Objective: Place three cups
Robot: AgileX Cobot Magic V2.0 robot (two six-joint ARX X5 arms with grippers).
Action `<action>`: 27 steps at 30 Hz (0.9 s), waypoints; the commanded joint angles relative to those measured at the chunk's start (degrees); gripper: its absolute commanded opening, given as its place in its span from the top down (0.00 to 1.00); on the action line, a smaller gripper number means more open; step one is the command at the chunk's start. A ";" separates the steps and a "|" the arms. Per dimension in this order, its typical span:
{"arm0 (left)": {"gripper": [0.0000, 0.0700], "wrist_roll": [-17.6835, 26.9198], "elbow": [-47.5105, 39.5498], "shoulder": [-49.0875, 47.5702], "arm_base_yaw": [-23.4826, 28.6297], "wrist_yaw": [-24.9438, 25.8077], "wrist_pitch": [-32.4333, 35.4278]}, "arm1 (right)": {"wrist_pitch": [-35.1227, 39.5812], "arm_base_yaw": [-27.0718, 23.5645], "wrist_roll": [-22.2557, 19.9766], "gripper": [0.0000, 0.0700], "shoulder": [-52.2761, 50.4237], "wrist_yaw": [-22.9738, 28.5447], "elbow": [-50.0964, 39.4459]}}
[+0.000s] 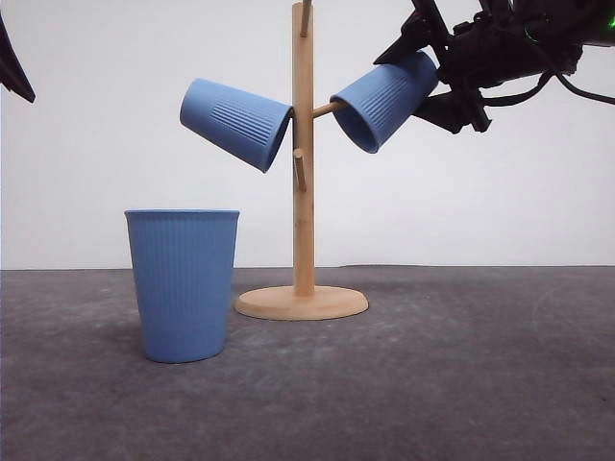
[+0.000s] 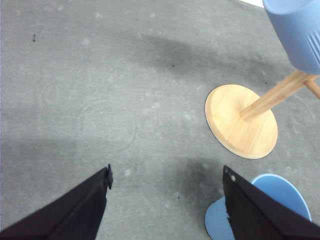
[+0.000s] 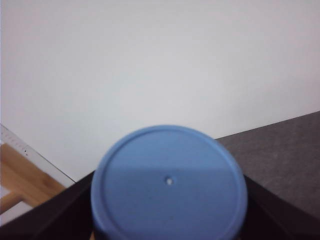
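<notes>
A: How many cups are showing?
B: Three: upright cup [image 1: 183,285] standing on the worktop [image 1: 432,384], hung cup [image 1: 235,123] at ten o'clock of the stand [image 1: 303,192].
A: And the third cup [image 1: 384,100]?
B: Right fingers [image 1: 428,38] are gripping its base at two o'clock; left fingers [image 2: 107,176] are spread, holding nothing.

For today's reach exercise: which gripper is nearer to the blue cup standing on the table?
Left. The left gripper hovers open just above and beside the standing cup; the right gripper holds another cup at the stand's peg.
</notes>
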 commanded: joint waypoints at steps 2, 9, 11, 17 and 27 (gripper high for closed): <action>0.40 0.33 0.66 0.35 -0.04 -0.07 0.63 | 0.71 0.72 -0.85 0.40 0.77 1.07 1.03; 0.40 0.35 0.66 0.35 -0.04 -0.07 0.64 | -0.68 1.88 -2.65 0.40 0.77 1.43 1.03; 0.40 0.35 0.66 0.35 -0.04 -0.07 0.63 | -1.78 2.27 -3.21 0.40 0.77 1.47 1.03; 0.40 0.35 0.66 0.35 -0.04 -0.07 0.63 | -3.19 3.69 -5.53 0.38 0.77 2.46 1.03; 0.40 0.35 0.66 0.35 -0.04 -0.07 0.63 | -3.15 4.08 -5.54 0.31 0.77 2.39 1.03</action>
